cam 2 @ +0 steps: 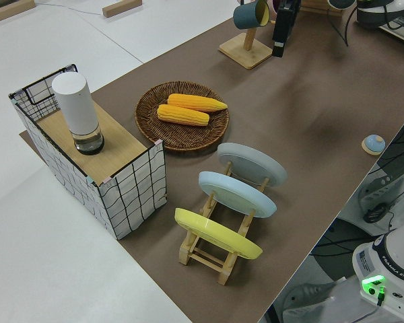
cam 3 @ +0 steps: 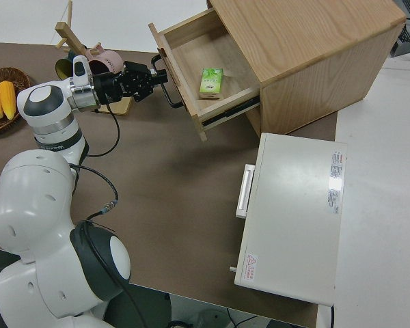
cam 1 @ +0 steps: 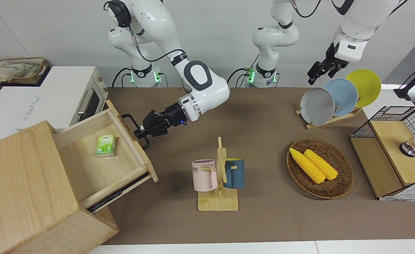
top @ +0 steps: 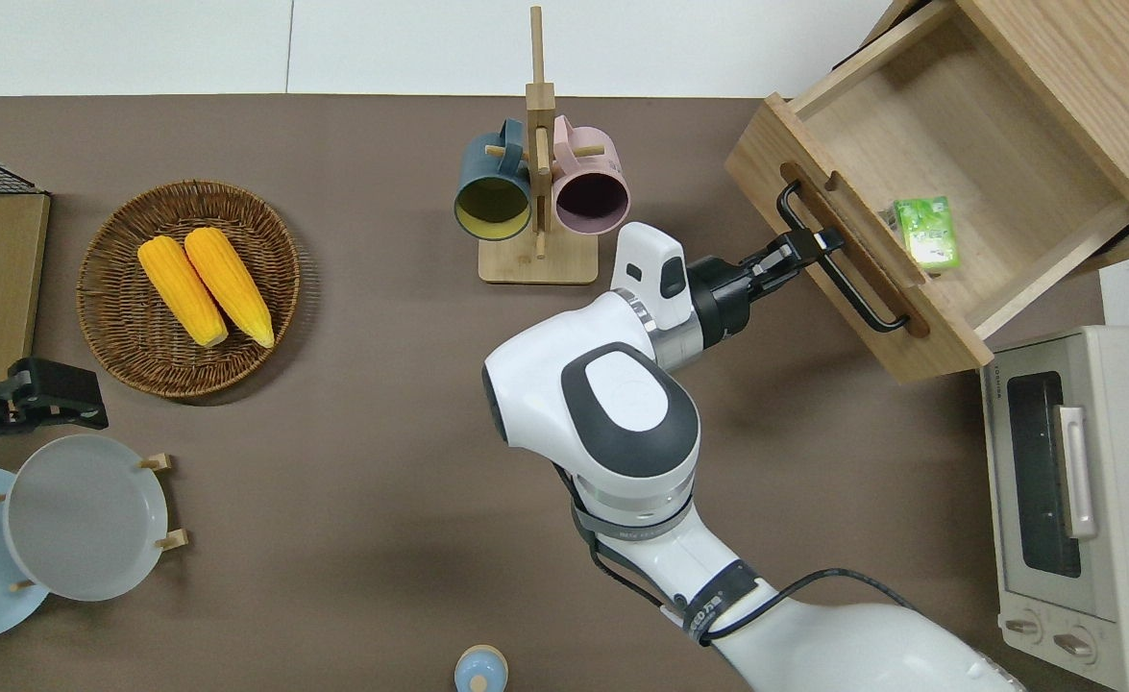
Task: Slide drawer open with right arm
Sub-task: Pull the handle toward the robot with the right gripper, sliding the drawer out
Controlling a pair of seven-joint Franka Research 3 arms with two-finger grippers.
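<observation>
The drawer (cam 1: 83, 165) of the pale-wood cabinet (cam 1: 16, 176) stands pulled far out, and a small green packet (cam 1: 105, 145) lies on its floor. Its black bar handle (cam 1: 129, 120) runs along the front panel. My right gripper (cam 1: 139, 134) reaches in level from the table's middle and is shut on the handle, about halfway along the bar. The overhead view shows the same grip: right gripper (top: 807, 246), handle (top: 862, 298), drawer (top: 958, 125). In the right side view the gripper (cam 3: 150, 74) meets the handle (cam 3: 169, 96). My left arm is parked, its gripper (cam 1: 315, 72) up in the air.
A white toaster oven (cam 1: 62, 98) stands beside the cabinet, nearer to the robots. A wooden mug rack (cam 1: 218, 176) with a pink and a blue mug is close to the drawer's front. A basket of corn (cam 1: 319, 168), a plate rack (cam 1: 334, 97) and a wire-mesh box (cam 1: 394, 151) fill the left arm's end.
</observation>
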